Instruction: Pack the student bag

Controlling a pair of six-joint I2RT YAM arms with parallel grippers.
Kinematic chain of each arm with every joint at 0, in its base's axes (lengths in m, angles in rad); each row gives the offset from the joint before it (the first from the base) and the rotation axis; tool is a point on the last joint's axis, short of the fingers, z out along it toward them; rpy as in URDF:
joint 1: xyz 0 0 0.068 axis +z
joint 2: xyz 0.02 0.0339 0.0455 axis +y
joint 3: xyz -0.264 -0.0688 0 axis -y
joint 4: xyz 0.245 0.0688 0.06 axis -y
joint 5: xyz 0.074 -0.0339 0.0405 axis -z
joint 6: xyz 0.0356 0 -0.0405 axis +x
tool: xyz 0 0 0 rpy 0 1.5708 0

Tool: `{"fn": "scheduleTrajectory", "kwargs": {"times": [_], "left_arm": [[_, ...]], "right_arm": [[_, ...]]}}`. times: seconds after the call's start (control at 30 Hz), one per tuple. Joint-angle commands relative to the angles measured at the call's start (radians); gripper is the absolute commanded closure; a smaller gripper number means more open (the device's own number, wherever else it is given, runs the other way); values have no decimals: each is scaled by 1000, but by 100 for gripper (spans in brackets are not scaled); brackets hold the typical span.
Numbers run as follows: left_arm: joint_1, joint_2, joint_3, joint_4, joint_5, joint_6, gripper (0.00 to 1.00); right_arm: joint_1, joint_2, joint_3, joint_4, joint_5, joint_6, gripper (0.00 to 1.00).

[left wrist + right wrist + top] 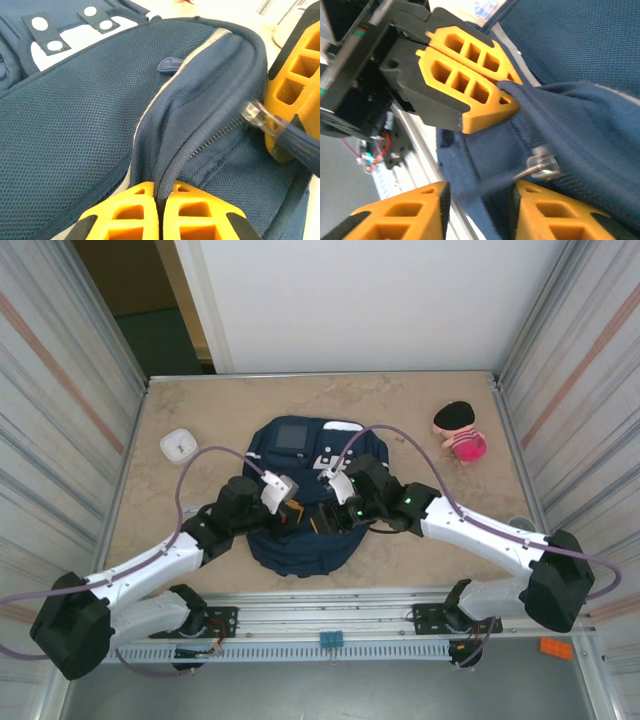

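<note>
Navy backpack (300, 530) took up the tabletop's (400, 400) centre, left arm (150, 565) and right arm (480, 530) converged over its near half, white square device (178, 445) by the left edge, pink doll (460, 432) near the far right corner, white panel along the far edge.

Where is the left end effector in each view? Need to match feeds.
Top external: left end effector at centre, over the student bag.
Left wrist: left end effector bottom centre, shut on bag fabric.
Right wrist: left end effector upper left.
Shared landmark: zipper pull, both wrist views.
</note>
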Motion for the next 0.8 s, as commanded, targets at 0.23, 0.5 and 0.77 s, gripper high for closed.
{"fn": "scheduleTrajectory", "kwargs": {"times": [0.23, 0.5, 0.77], "left_arm": [[-5, -90, 21, 126, 34, 92, 99], [-6, -87, 30, 108, 79, 114, 96], [-5, -83, 29, 108, 90, 124, 96]], "right_arm": [[-161, -272, -103, 47, -63, -50, 36], [-291, -139, -38, -2, -174, 76, 33], [-266, -106, -91, 99, -219, 197, 33]]}}
